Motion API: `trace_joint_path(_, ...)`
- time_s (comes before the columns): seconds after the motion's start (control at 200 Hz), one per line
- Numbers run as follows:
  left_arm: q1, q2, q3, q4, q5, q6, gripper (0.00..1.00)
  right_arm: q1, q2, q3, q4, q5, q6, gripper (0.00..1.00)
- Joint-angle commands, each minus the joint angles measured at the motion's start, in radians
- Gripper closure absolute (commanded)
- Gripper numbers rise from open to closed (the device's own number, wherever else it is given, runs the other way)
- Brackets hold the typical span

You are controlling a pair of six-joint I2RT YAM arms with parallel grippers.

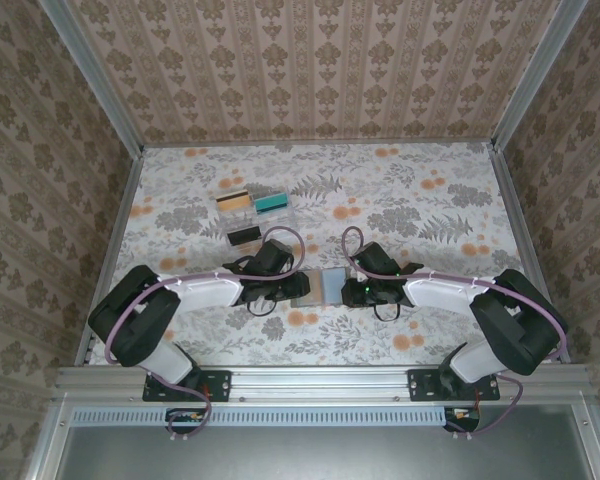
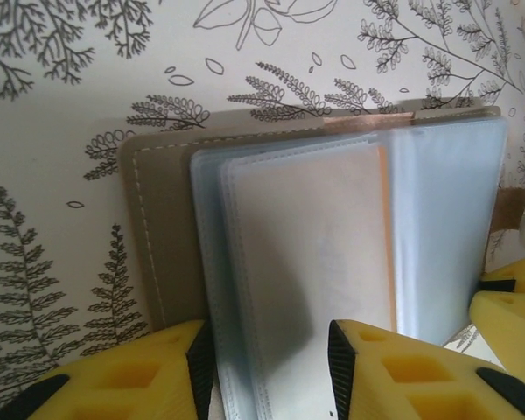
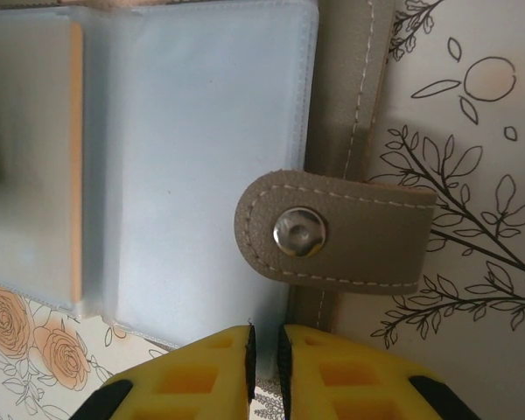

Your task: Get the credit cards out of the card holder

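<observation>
The card holder lies open on the floral table between my two grippers, its bluish clear sleeves facing up. In the left wrist view its grey-brown cover lies under the fanned sleeves, and a pale card with an orange edge sits in the top sleeve. My left gripper stands open, one finger at the left edge of the sleeves and the other above the pale card. My right gripper is partly closed at the near edge of the right sleeve panel, beside the snap tab.
A clear plastic tray at the back left holds a tan card and a teal card, with a black card in front of them. Patterned walls enclose the table on three sides.
</observation>
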Motion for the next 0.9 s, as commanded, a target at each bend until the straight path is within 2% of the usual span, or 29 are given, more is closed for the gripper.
trace_joint_path(0.0,-0.016,0.016,0.022,0.050,0.061,0.001,0.57,0.014,0.023,-0.022,-0.012,0.001,0.009,0.81)
trace_joint_path(0.16,-0.018,0.013,0.032,0.029,0.058,0.004,0.56,0.014,0.021,-0.021,-0.015,0.003,0.007,0.81)
trace_joint_path(0.345,-0.019,-0.048,0.051,-0.097,-0.026,0.030,0.52,0.014,0.018,-0.020,-0.020,0.007,0.008,0.81)
trace_joint_path(0.48,-0.023,-0.083,0.053,-0.106,-0.029,0.046,0.52,0.014,0.020,-0.019,-0.018,0.006,0.008,0.81)
trace_joint_path(0.895,-0.034,-0.005,0.078,-0.099,-0.010,0.044,0.54,0.015,0.020,-0.019,-0.020,0.007,0.008,0.81)
